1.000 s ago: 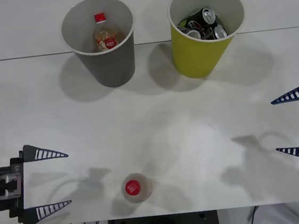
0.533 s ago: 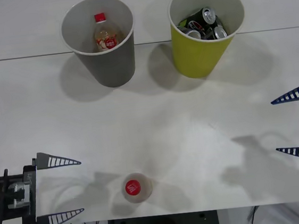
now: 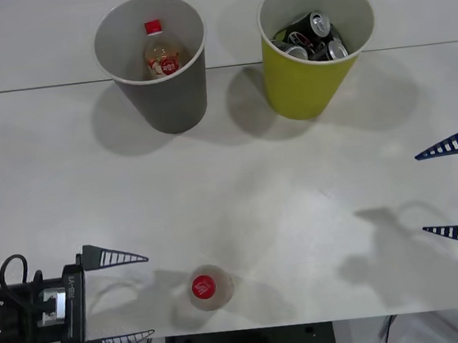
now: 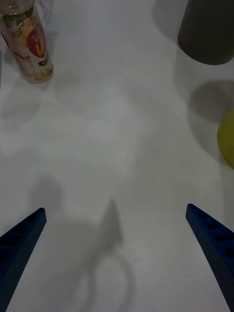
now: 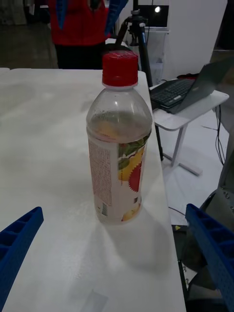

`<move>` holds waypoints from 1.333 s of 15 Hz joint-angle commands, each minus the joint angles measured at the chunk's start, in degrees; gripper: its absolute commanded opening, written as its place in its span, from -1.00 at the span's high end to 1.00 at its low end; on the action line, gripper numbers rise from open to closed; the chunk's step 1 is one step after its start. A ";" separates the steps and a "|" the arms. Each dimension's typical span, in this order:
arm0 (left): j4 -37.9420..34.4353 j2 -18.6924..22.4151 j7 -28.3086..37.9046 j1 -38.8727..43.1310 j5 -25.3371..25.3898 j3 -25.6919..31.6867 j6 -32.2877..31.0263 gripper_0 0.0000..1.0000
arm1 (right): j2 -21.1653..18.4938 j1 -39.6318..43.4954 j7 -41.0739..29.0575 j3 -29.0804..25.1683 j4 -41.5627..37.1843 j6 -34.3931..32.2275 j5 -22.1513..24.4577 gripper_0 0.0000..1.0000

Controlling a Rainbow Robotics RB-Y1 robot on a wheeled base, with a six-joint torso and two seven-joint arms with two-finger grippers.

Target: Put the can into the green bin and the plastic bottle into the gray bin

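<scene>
We are lining up our left gripper [image 3: 118, 299], fingers spread wide, beside the plastic bottle [image 3: 207, 288] standing at the tabletop's near edge; our right gripper [image 3: 455, 189] is waiting wide open at the right edge. Cans are lying in the green bin [image 3: 306, 81]; this bottle is yet to reach the gray bin [image 3: 172, 99].

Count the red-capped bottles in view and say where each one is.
2: one bottle stands upright at the table's near edge; a stubbier bottle sits inside the gray bin.
</scene>
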 commanded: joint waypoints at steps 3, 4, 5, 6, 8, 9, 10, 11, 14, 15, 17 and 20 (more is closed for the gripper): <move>3.44 -5.01 -0.59 -2.29 -0.09 -1.44 -0.01 -1.00 | 0.00 0.00 0.00 0.00 0.00 0.00 0.00 -1.00; 3.62 -6.24 -0.59 -2.38 -0.27 -1.44 -0.01 -1.00 | 0.00 0.00 0.00 0.00 0.00 0.00 0.00 -1.00; 3.62 -7.38 -0.68 -2.65 -1.50 -1.44 0.25 -1.00 | 0.00 0.00 0.00 0.00 0.00 0.00 0.00 -1.00; 3.62 -8.00 -0.68 -3.00 -2.29 -1.44 0.43 -1.00 | 0.00 0.00 0.00 0.00 0.00 0.00 0.00 -1.00; 3.62 -9.23 -0.68 -3.44 -3.35 -1.62 0.78 -1.00 | 0.00 0.00 0.00 0.00 0.00 0.00 0.00 -1.00; 3.62 -10.10 -0.68 -3.52 -3.35 -2.23 1.13 -1.00 | 0.00 0.00 0.00 0.00 0.00 0.00 0.00 -1.00; 3.62 -10.72 -0.68 -3.61 -3.35 -2.94 1.84 -1.00 | 0.00 0.00 0.00 0.00 0.00 0.00 0.00 -1.00; 3.62 -11.07 -0.68 -3.70 -3.35 -3.47 2.19 -1.00 | 0.00 0.00 0.00 0.00 0.00 0.00 0.00 -1.00; 3.62 -13.01 -0.68 -3.88 -3.52 -3.99 2.72 -1.00 | 0.00 0.00 0.00 0.00 0.00 0.00 0.00 -1.00; 3.62 -13.88 -0.59 -4.14 -4.49 -4.08 2.72 -1.00 | 0.00 0.00 0.00 0.00 0.00 0.00 0.00 -1.00; 3.62 -14.76 -0.24 -4.58 -5.37 -4.08 2.89 -1.00 | 0.00 0.00 0.00 0.00 0.00 0.00 0.00 -1.00; 4.06 -16.52 0.20 -5.28 -6.51 -4.52 3.33 -1.00 | 0.00 0.00 0.00 0.00 0.00 0.00 0.00 -1.00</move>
